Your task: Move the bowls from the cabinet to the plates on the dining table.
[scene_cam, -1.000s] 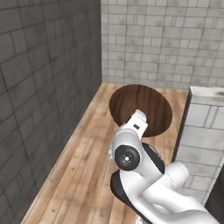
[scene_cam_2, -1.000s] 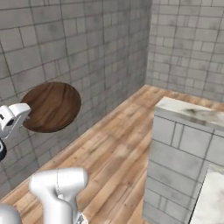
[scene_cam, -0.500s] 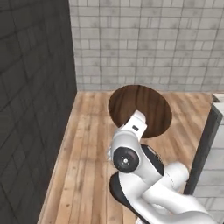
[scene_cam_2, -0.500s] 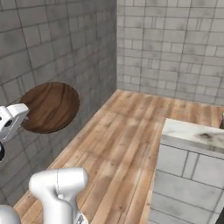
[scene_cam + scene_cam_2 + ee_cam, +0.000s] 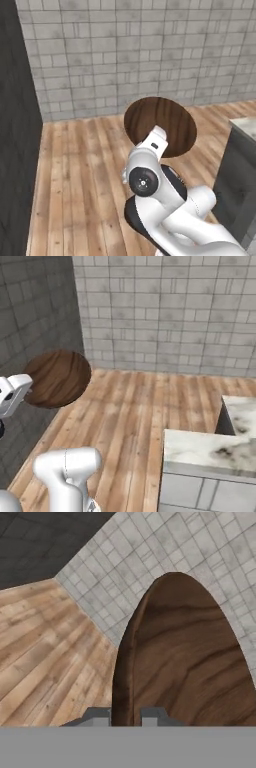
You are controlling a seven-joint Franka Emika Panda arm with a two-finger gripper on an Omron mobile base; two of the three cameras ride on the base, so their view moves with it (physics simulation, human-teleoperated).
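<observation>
**Wooden bowl held on edge above the plank floor**

Left base view: the white arm (image 5: 170, 210) rises from the lower right, and its gripper (image 5: 161, 145) reaches up to the lower rim of the dark brown wood-look bowl (image 5: 160, 126). The bowl is carried in the air, tipped so that its round face looks toward the camera, in front of the grey brick wall (image 5: 135, 50) and above the wooden plank floor (image 5: 75, 170). To the right of the bowl, at the picture's edge, stands the corner of a marble-topped surface (image 5: 242, 127) on a dark grey base.

Right base view: the same bowl (image 5: 57, 377) hangs at the left, over the seam where the floor (image 5: 135, 411) meets the wall. The white end of the arm (image 5: 12, 393) touches the bowl's lower left rim. Well to the right of the bowl lies the white-and-brown marble surface (image 5: 210, 448) on its pale block base.

Hand view: the bowl (image 5: 185, 662) stands on edge straight ahead, its rim running down between the two dark fingers (image 5: 152, 716). The fingers are clamped on that rim, one on each side of it. Beyond the bowl are the brick wall (image 5: 150, 552) and the plank floor (image 5: 45, 647).
</observation>
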